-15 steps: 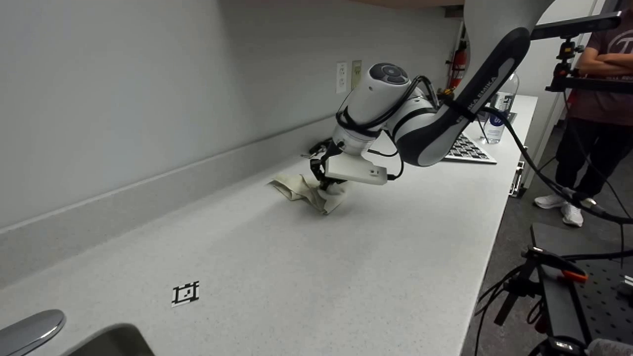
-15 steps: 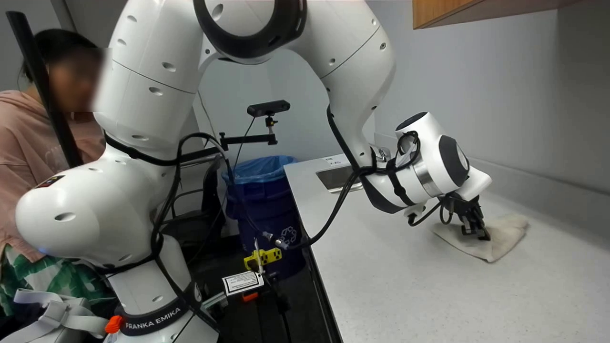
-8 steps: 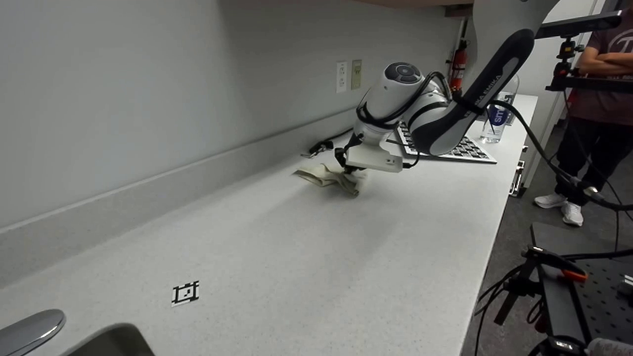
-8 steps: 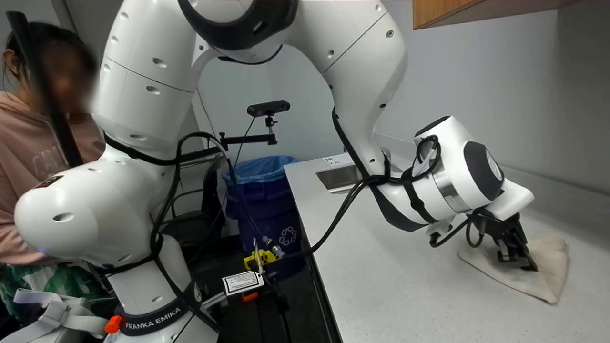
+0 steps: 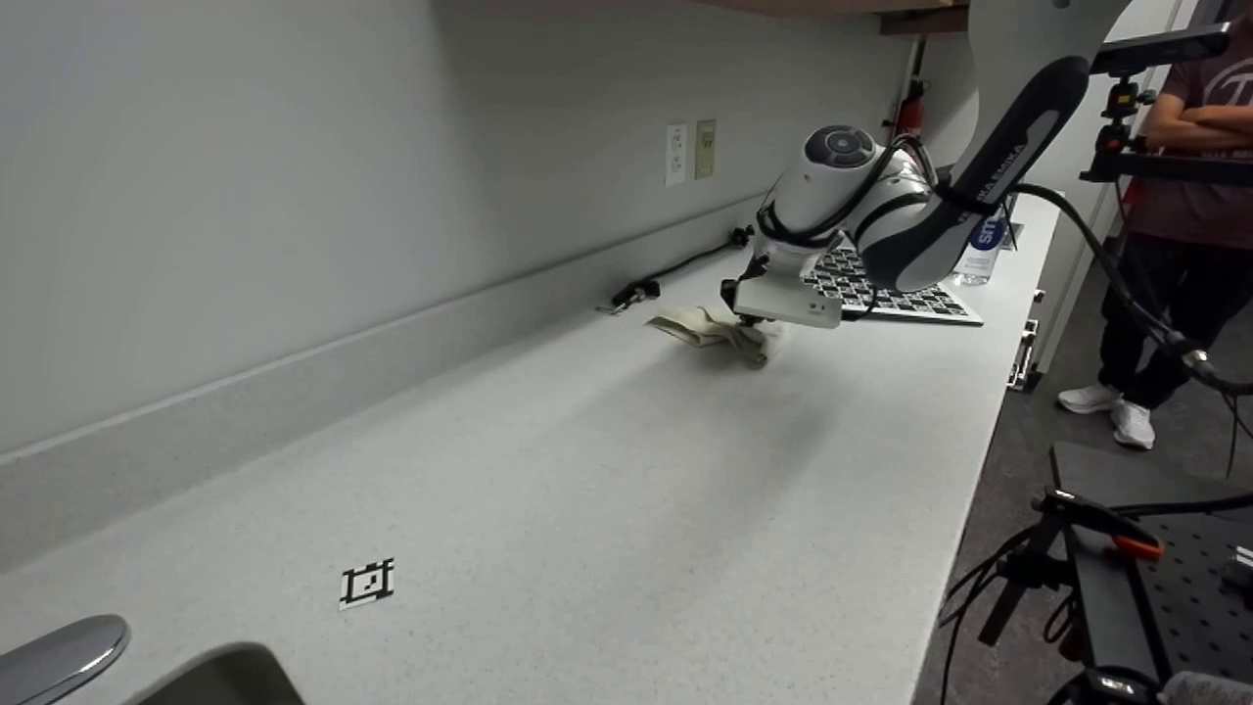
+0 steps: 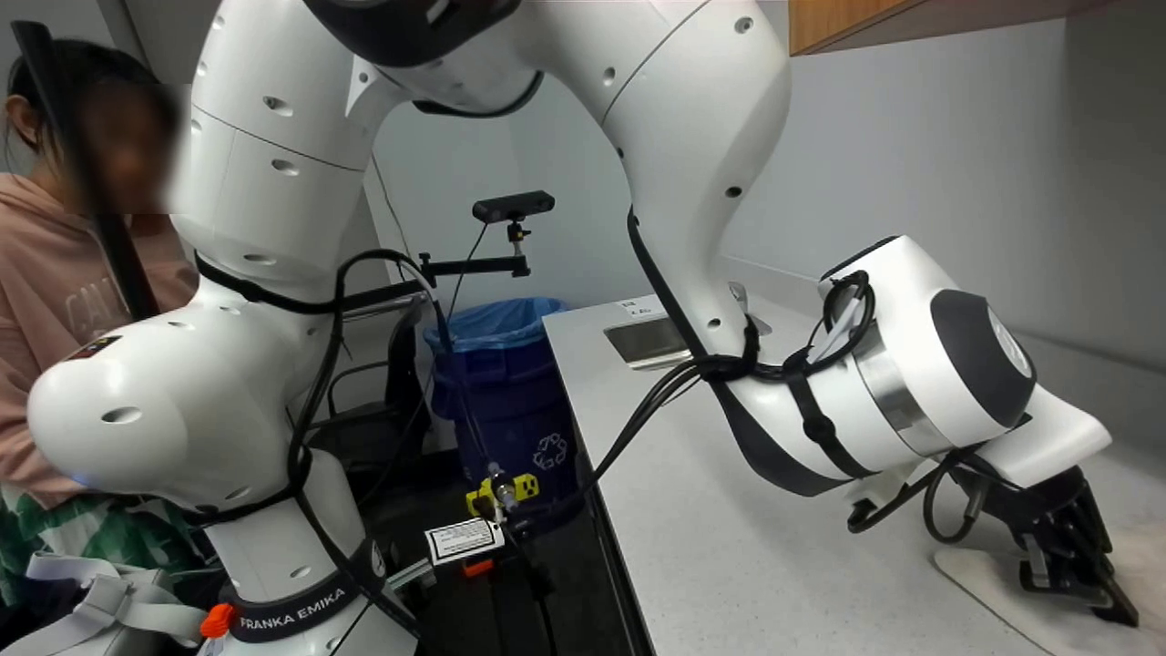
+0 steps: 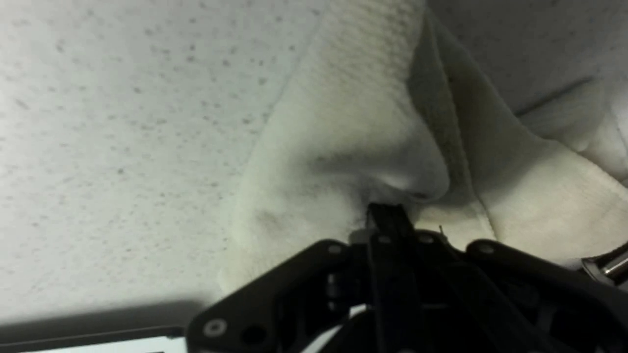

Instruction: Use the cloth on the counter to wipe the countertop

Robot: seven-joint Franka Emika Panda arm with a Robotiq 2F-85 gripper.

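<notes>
The beige cloth [image 5: 697, 326] lies bunched and folded on the pale speckled countertop [image 5: 548, 529]. The cloth also shows in an exterior view [image 6: 988, 588], partly cut off by the frame's edge, and fills the middle of the wrist view [image 7: 353, 113]. My gripper [image 5: 752, 320] points down at the cloth, and its tips are low at the counter surface. In the wrist view my gripper's fingers [image 7: 389, 211] are together, with cloth puckered round the tips. The tips' exact hold is partly hidden in the folds.
A black-and-white checkered board [image 5: 935, 304] lies close behind the gripper, with a water bottle [image 5: 979, 257] beyond it. A black cable with a clip [image 5: 636, 292] lies along the wall. A sink [image 5: 225, 676], faucet [image 5: 73, 651] and printed marker [image 5: 367, 583] are at the counter's other end.
My gripper and the cloth have slid together along the countertop, away from the sink and toward the checkered board. The fingers look shut throughout.
</notes>
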